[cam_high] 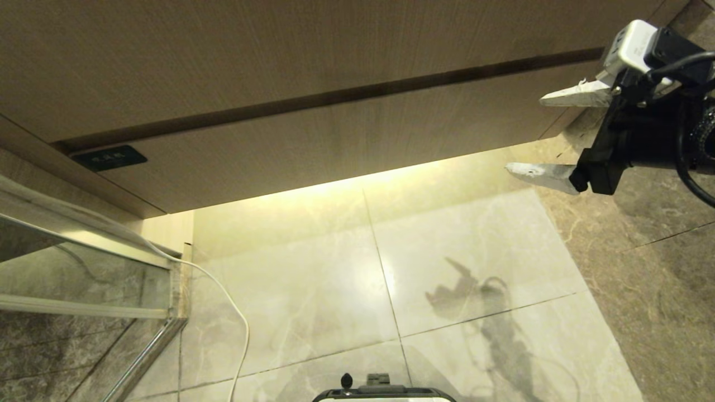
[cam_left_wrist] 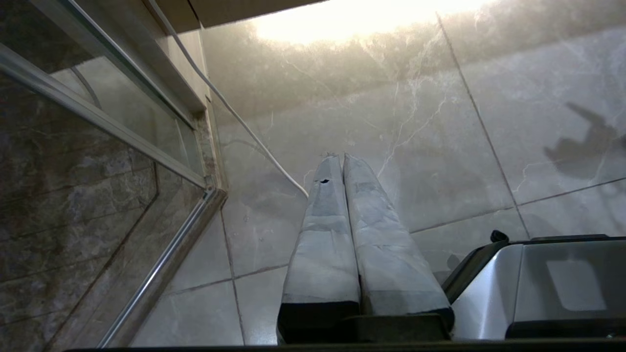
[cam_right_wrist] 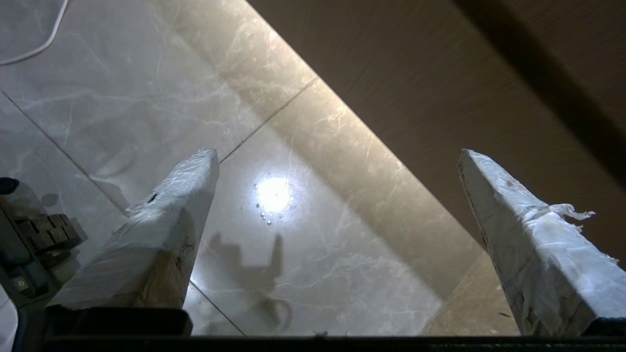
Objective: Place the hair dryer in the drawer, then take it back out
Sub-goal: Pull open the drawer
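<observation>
I cannot find the hair dryer in any of my three views. The drawer (cam_high: 346, 145) is the wide, shallow wood-grain front under the taller wood-grain panel (cam_high: 268, 50), pushed in flush, with a dark gap line between the two. Its small dark label plate (cam_high: 110, 158) sits at its left end in my head view.

My right hand (cam_high: 533, 137) hangs in the air near the drawer's right end, apart from the front and touching nothing. Its two taped fingers (cam_right_wrist: 166, 215) stand wide apart with nothing between them, and through the gap the right wrist view shows the drawer front above glossy marble floor tiles (cam_high: 475, 245).

My left hand (cam_left_wrist: 338, 159) is low beside the robot's base (cam_left_wrist: 543, 288), pointing at the floor, its two fingers pressed together and holding nothing.

A white cable (cam_high: 223, 290) trails across the floor from the left, past a glass partition in a metal frame (cam_high: 84, 268). The right arm's shadow (cam_high: 480, 301) lies on the tiles under it.
</observation>
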Controlling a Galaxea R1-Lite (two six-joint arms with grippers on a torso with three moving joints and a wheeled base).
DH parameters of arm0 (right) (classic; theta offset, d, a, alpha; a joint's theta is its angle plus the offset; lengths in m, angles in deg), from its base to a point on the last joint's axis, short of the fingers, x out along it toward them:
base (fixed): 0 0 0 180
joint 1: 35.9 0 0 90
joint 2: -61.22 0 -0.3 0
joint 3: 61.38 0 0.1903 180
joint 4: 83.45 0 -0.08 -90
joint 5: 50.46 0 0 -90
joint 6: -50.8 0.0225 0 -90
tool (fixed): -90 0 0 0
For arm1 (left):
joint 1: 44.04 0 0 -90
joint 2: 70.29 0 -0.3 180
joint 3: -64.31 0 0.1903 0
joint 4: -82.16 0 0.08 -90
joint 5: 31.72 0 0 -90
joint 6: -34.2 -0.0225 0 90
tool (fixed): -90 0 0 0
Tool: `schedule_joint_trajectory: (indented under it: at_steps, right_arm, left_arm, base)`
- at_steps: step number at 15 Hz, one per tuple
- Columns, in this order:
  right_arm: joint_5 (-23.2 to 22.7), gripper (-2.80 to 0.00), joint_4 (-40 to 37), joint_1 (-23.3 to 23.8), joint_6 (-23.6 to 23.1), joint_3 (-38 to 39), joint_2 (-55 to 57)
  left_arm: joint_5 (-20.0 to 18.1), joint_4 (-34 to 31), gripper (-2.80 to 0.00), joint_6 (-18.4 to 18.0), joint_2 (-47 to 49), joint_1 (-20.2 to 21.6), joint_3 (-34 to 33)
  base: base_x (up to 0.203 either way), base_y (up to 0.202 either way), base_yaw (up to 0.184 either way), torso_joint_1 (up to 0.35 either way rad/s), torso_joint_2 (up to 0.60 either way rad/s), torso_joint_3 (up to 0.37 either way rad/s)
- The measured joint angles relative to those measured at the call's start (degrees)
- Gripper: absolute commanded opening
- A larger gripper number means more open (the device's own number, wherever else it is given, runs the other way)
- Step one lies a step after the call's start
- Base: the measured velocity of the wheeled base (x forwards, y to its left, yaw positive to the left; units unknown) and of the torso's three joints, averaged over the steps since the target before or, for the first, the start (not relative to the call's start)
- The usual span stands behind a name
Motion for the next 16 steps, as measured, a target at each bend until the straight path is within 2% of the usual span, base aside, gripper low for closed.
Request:
schedule_joint_trajectory:
  at_steps: [7, 13, 16]
  right_arm:
    - [0.03, 0.00, 0.02, 0.01, -0.05, 0.44, -0.04]
    - [0.01, 0.00, -0.19, -0.01, 0.10, 0.72, -0.39]
    - [0.01, 0.00, -0.22, 0.09, 0.09, 0.95, -0.52]
  left_arm:
    - [0.00, 0.05, -2.80, 0.01, 0.00, 0.02, 0.00]
    - [0.00, -0.04, -2.80, 0.01, 0.00, 0.02, 0.00]
    - [0.00, -0.04, -2.80, 0.01, 0.00, 0.02, 0.00]
  base:
    - [0.000, 0.000, 0.000, -0.008, 0.06, 0.039]
    - [0.002, -0.007, 0.135, 0.003, 0.00, 0.017]
    - [0.002, 0.002, 0.022, -0.001, 0.00, 0.002]
